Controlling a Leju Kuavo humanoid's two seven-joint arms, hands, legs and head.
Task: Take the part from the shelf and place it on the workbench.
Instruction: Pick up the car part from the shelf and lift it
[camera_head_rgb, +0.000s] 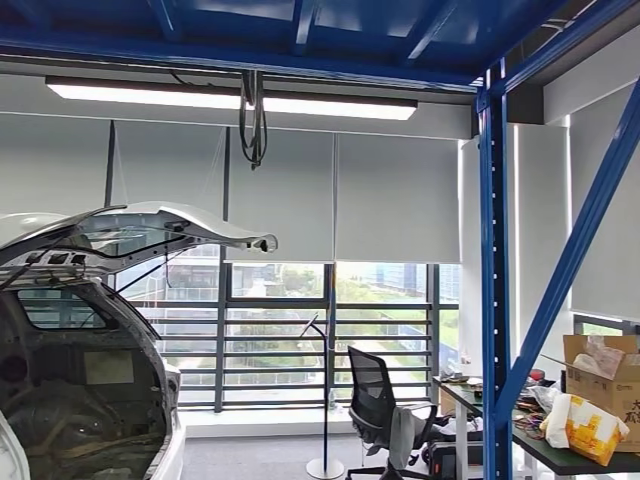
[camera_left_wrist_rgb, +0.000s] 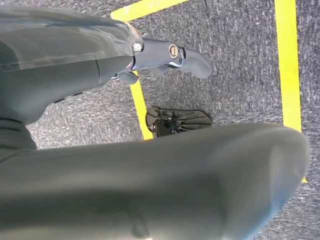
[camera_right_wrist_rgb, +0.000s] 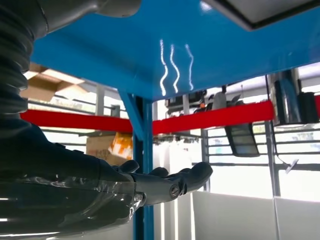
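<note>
Approach stage: right hand (camera_right_wrist_rgb: 166, 182) raised, empty, fingers extended beneath blue shelf (camera_right_wrist_rgb: 113, 55); left hand (camera_left_wrist_rgb: 166, 57) hangs empty (part unseen); next, reach in.

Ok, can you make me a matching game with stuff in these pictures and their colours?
Things:
1. shelf post
2. office chair
3. floor lines
4. long bar behind the right hand

Colours:
A. yellow
B. red
C. blue
D. black

Pairs: 1-C, 2-D, 3-A, 4-B
</note>
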